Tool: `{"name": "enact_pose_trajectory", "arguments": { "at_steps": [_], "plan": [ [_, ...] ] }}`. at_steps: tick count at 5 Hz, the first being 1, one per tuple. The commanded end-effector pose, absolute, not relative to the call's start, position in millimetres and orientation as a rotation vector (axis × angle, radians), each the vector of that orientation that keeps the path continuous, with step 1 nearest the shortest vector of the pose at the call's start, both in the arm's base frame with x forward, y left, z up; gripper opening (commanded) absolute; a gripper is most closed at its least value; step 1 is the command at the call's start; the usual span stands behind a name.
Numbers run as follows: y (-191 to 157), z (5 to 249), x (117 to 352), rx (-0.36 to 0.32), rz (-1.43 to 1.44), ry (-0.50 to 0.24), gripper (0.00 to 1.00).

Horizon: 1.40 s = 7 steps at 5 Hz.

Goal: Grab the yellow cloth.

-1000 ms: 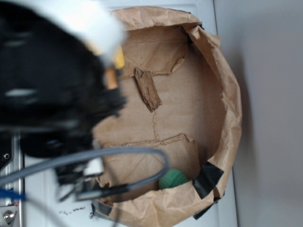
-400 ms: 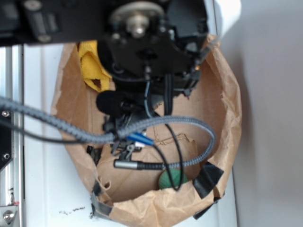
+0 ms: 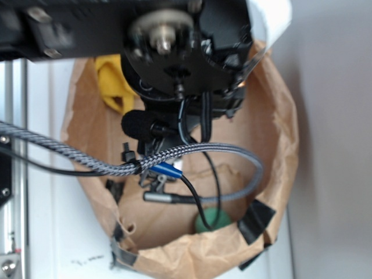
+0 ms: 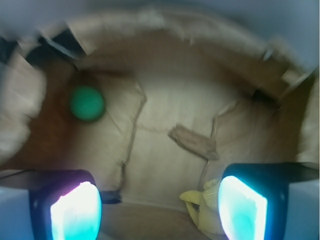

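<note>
crumpled bright yellow cloth (image 4: 205, 212) beside the tool (image 4: 159, 212).

The black robot arm (image 3: 180, 52) fills the top of the frame above a brown paper bag (image 3: 279, 145) rolled open on a white surface (image 3: 52, 232). The yellow cloth (image 3: 113, 84) lies by the bag's upper-left edge. A green ball (image 3: 210, 221) sits near its lower rim, behind 1 thin black cable (image 3: 70, 154).

yellow cloth (image 3: 114, 83) half hidden behind arm (image 3: 180, 52); green ball (image 3: 210, 221) partly behind cable (image 3: 192, 154); wrist view blurred, cloth cut by bottom edge.
</note>
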State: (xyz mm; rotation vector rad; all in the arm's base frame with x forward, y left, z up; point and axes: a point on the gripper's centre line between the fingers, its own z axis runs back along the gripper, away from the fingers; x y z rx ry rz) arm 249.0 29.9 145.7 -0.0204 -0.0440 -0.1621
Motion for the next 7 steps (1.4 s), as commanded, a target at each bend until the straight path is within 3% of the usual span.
{"name": "enact_pose_trajectory", "arguments": {
  "at_steps": [1, 3, 4, 5, 7],
  "plan": [
    [63, 87, 229, 0.105, -0.158, -0.032, 1.0],
    [80, 33, 227, 0.11, -0.178, 0.057, 1.0],
    [79, 19, 226, 0.124, -0.18, 0.086, 1.0],
    [80, 16, 228, 0.157, -0.173, 0.101, 0.0],
    [77, 27, 229, 0.146, -0.202, 0.041, 0.0]
  ]
}}
